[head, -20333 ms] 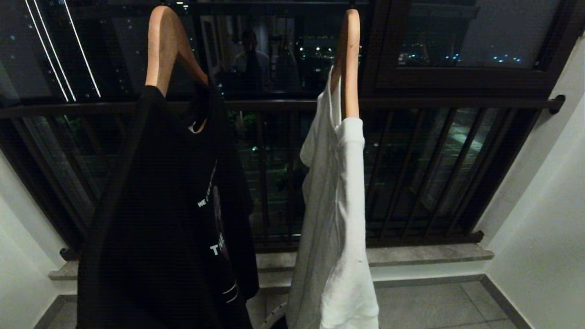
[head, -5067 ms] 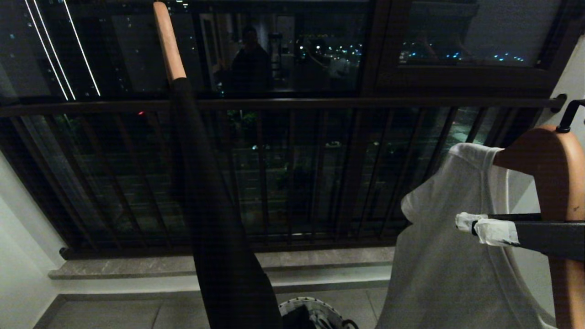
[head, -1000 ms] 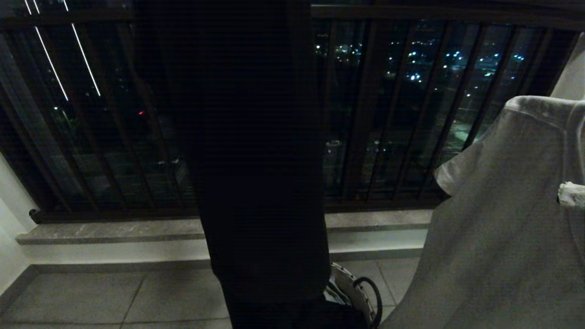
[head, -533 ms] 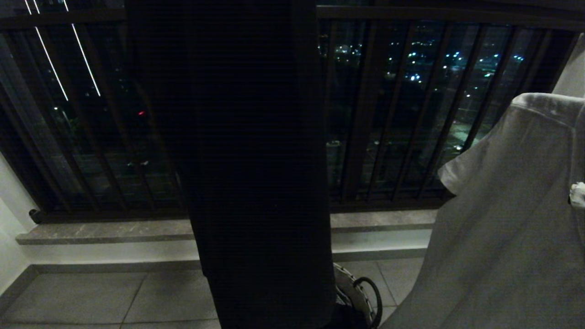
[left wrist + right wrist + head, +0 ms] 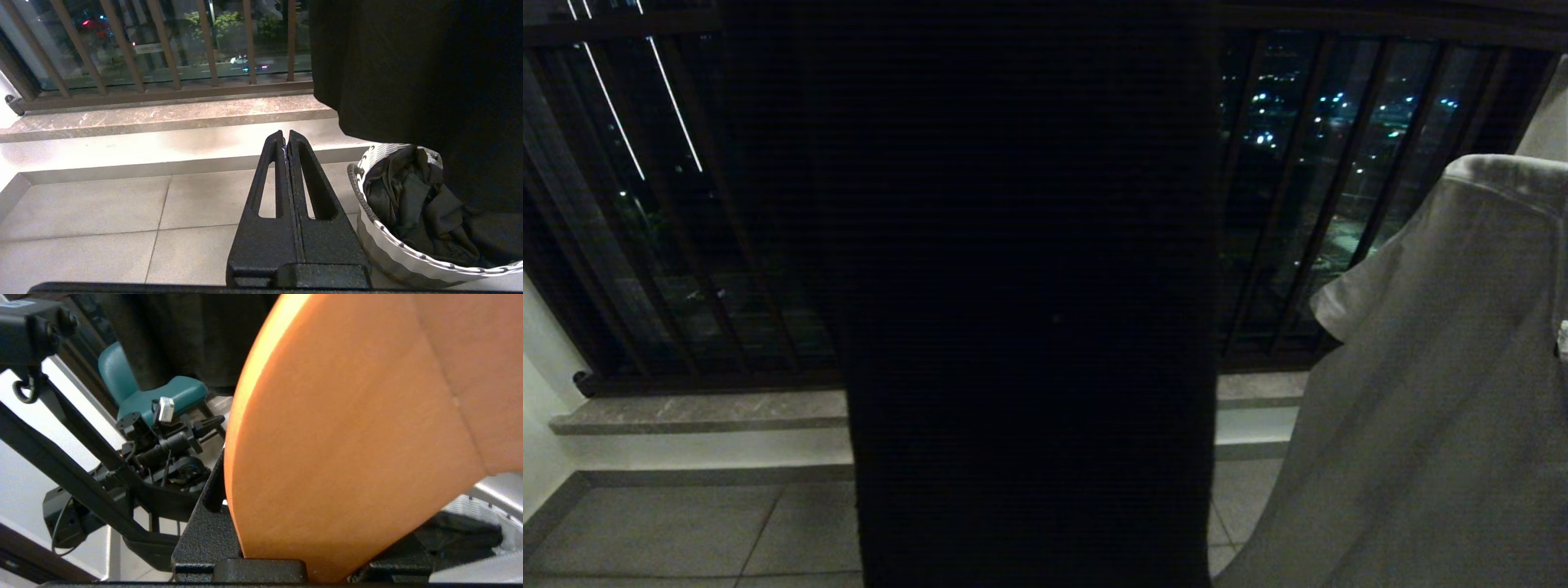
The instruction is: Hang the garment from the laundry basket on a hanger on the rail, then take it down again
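- Jaws of the right gripper [image 5: 286,555] are clamped on the broad wooden hanger [image 5: 359,428], which fills the gap between them.
- Left gripper [image 5: 288,136] hangs with fingers pressed together, holding nothing, just beside the laundry basket [image 5: 388,241].
- White T-shirt [image 5: 1437,392] hangs at the robot's right, on the right arm's side; whether it still sits on that hanger cannot be told.
- Black garment [image 5: 1029,310] hangs between camera and window bars [image 5: 1307,188], hiding the basket in the head view.
- No clothes rail in sight.
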Robot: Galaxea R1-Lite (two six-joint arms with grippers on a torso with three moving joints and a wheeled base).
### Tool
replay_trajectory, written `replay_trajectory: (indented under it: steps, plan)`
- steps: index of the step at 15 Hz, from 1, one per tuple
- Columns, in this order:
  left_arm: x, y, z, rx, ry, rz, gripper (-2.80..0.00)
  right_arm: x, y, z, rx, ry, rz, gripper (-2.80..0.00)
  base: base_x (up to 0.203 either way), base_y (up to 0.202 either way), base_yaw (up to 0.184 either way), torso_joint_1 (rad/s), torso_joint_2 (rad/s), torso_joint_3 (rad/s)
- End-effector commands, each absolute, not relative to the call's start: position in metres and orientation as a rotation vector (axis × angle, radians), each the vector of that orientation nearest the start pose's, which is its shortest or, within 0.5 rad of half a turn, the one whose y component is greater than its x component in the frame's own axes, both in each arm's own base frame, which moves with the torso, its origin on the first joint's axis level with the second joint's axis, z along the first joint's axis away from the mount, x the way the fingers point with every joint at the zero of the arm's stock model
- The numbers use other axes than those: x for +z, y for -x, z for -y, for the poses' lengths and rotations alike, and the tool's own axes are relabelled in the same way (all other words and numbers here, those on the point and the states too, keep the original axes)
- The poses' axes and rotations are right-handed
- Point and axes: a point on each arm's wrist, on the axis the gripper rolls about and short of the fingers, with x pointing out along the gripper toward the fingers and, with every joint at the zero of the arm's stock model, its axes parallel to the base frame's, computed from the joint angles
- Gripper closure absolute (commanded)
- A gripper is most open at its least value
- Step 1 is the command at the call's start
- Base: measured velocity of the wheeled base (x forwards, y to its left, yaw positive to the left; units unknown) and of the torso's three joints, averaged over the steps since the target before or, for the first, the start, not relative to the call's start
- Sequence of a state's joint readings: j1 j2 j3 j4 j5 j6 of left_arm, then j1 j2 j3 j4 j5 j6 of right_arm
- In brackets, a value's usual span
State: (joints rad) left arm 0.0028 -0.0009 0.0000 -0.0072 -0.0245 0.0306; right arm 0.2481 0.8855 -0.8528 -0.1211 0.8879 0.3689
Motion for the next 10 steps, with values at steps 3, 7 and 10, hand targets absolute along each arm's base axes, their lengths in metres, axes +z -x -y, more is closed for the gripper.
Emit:
replay_trajectory:
  steps: [3,7,10]
  plan:
    - [0.075,0.023,0.001,-0.021,-0.031,0.006,0.00,0.310,-0.076,-0.037,1.145,-0.300,-0.126,0.00,0.000,0.000,0.000,0.000,0.00,0.000]
    - [0.075,0.023,0.001,-0.021,-0.031,0.006,0.00,0.311,-0.076,-0.038,1.147,-0.298,-0.122,0.00,0.000,0.000,0.000,0.000,0.00,0.000]
    - [0.075,0.023,0.001,-0.021,-0.031,0.006,0.00,0.316,-0.086,-0.040,1.142,-0.299,-0.130,0.00,0.000,0.000,0.000,0.000,0.00,0.000]
